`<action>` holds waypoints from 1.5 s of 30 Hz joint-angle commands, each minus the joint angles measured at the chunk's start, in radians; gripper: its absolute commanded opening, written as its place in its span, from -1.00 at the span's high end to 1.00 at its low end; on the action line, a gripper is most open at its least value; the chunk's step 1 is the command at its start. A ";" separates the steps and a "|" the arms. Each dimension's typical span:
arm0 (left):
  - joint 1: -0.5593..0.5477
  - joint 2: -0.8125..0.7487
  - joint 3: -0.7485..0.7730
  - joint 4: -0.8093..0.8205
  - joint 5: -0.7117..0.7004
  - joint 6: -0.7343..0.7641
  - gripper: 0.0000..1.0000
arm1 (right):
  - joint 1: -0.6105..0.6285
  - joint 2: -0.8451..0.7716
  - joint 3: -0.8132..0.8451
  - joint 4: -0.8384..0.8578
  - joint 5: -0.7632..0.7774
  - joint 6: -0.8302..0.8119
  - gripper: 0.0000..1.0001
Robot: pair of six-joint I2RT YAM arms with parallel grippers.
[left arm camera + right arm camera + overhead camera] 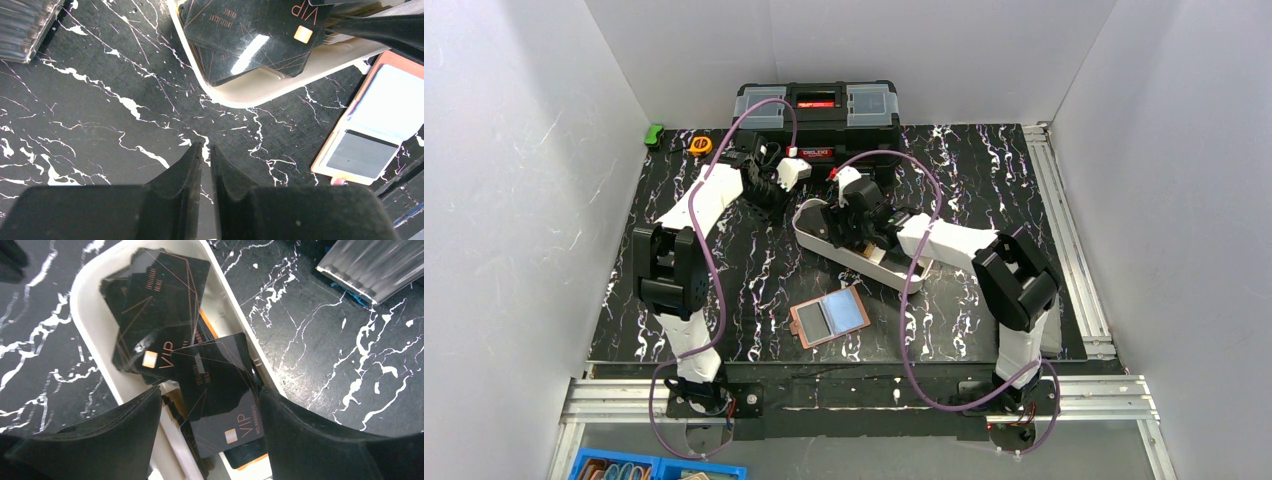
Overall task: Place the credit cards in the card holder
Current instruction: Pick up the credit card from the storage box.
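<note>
Progress looks slight to me: the card holder [797, 325] lies open and flat on the table [100, 100] near my bases. It shows a pale blue-grey face and a darker grey one inside, which may be cards already seated, though I cannot be sure. The bulk of the credit cards [160, 315] sit heaped in the long white tray [85, 310], so I judge nearly all the work is left. These cards are glossy black with VIP lettering, and an orange edge peeps out beneath them. My right pincer [210, 395] hangs low over the tray with its jaws spread wide, and one black card [220, 390] lies slanted between them, its far corner over the tray's rim. A sliver of the pile shows between that card and one finger, so I take it as straddled, not pinched. My left pincer [206, 150] is drawn almost together (only a thin slit shows) and carries nothing. It hovers over bare table just beside the tray's rounded end. The holder lies well apart from both pincers, on the near side of the tray, so any card I lift must travel back toward me to reach it.
</note>
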 commanded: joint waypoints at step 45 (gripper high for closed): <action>0.014 -0.098 0.069 -0.075 0.114 0.010 0.70 | 0.053 -0.138 -0.029 0.084 0.272 -0.120 0.97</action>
